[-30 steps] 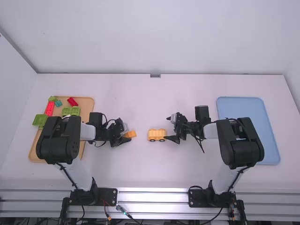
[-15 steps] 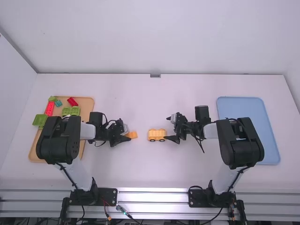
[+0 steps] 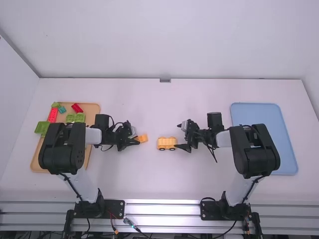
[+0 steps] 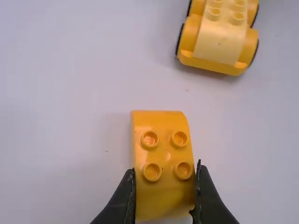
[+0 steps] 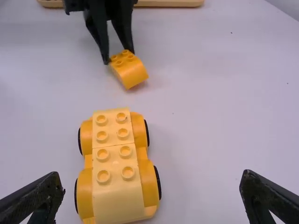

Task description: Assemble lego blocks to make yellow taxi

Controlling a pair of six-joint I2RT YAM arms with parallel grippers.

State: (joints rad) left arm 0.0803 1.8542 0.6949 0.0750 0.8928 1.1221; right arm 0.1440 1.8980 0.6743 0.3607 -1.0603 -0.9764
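On the left part of the white table (image 3: 149,184) lies a tan rectangular tray (image 3: 93,110). At its far left corner there are a long red brick (image 3: 52,115) and a small teal block (image 3: 62,109); a dark red brick (image 3: 77,108) is close to the far edge, and a flat green block (image 3: 42,128) overlaps the left edge. To the right of this tray, the left gripper (image 3: 137,141) is clenched on a curved orange-yellow block with four studs (image 4: 166,128). Next, near the middle of the table, stands the yellow block car with black wheels (image 3: 166,143). Just beside its right end, the right gripper (image 3: 177,136) is spread and grasps nothing. Near the table's right edge lies a blue rectangular tray (image 3: 256,114).
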